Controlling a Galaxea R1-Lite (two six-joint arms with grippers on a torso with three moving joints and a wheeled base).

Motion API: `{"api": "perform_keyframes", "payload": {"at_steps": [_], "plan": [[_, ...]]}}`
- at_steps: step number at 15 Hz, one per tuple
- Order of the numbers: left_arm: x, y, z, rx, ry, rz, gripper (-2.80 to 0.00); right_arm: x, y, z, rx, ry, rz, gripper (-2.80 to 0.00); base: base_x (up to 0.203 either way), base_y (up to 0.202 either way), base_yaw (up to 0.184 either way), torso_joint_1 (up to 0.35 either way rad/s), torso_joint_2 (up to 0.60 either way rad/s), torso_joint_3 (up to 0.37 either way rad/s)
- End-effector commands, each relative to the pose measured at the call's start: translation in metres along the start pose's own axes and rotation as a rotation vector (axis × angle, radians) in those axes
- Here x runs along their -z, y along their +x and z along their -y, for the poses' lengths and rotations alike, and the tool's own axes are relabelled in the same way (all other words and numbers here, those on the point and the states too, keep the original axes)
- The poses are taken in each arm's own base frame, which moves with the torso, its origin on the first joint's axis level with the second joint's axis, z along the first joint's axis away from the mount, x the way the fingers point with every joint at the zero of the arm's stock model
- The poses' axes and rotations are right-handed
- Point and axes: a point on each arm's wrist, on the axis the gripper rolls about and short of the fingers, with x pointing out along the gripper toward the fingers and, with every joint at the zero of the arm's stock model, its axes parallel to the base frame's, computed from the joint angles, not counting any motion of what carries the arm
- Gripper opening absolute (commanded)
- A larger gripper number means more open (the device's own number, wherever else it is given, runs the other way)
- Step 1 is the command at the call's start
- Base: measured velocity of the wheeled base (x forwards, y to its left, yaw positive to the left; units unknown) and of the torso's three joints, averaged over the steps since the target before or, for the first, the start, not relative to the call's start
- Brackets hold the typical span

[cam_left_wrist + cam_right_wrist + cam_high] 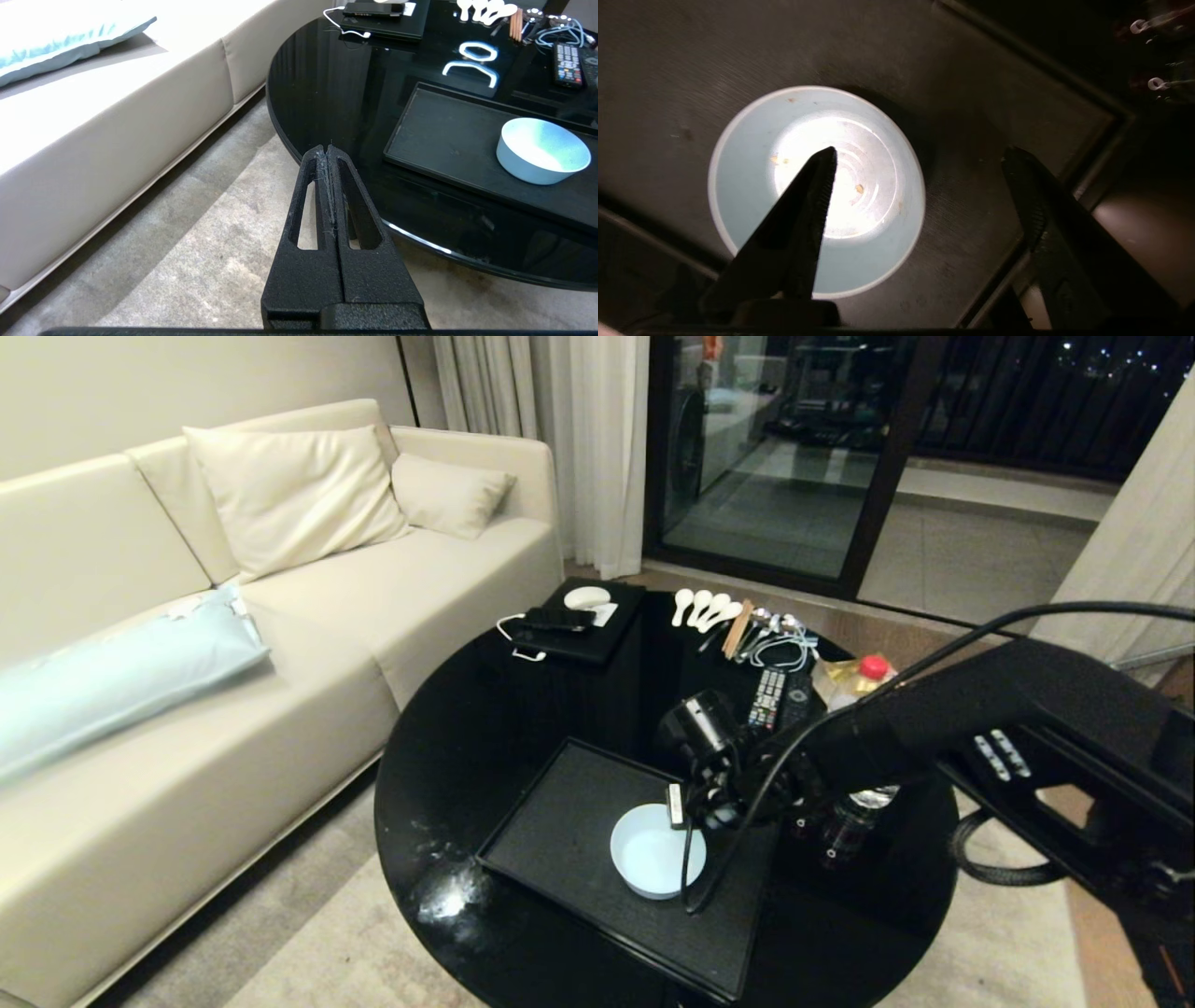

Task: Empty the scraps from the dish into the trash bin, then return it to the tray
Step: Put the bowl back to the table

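Observation:
The dish (653,851), a small pale blue bowl, stands upright on the black tray (569,821) near its right side. Only tiny orange crumbs (859,188) of the scraps cling to its inside. My right gripper (691,803) hangs just above the dish's right rim. In the right wrist view the right gripper (920,150) is open: one finger is over the dish (864,154), the other over bare tray (971,93), and nothing is between them. My left gripper (328,148) is shut and parked off the table's near edge, left of the dish (542,151). The trash bin is out of view.
The tray lies on a round black glass table (448,784). Behind it are a remote control (767,698), white spoons (700,607), a black box (579,625) and a red-capped bottle (873,667). A dark bottle (845,835) stands under my right arm. A cream sofa (187,663) is on the left.

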Motion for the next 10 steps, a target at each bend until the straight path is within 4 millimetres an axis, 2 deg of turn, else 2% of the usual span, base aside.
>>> {"api": "perform_keyframes", "payload": {"at_steps": [1, 4, 7, 8, 10], "plan": [[0.0, 0.0, 0.0, -0.001, -0.001, 0.001, -2.8, -0.016, -0.043, 0.007, -0.03, 0.022, 0.073, 0.0, 0.0, 0.0, 0.0, 0.0, 0.0, 0.0], [0.0, 0.0, 0.0, -0.001, -0.001, 0.001, -2.8, -0.01, -0.087, 0.026, -0.041, 0.014, 0.1, 0.0, 0.0, 0.0, 0.0, 0.0, 0.0, 0.0], [0.0, 0.0, 0.0, -0.001, -0.001, 0.001, -2.8, 0.01, -0.124, 0.047, -0.05, 0.014, 0.12, 0.0, 0.0, 0.0, 0.0, 0.0, 0.0, 0.0], [0.0, 0.0, 0.0, -0.001, -0.001, 0.001, -2.8, 0.018, -0.133, 0.054, -0.052, 0.016, 0.123, -2.8, 0.0, 0.0, 0.0, 0.0, 0.0, 0.0], [0.0, 0.0, 0.0, -0.001, 0.0, 0.001, -2.8, 0.037, -0.147, 0.068, -0.056, 0.02, 0.132, -2.8, 0.0, 0.0, 0.0, 0.0, 0.0, 0.0]]}}
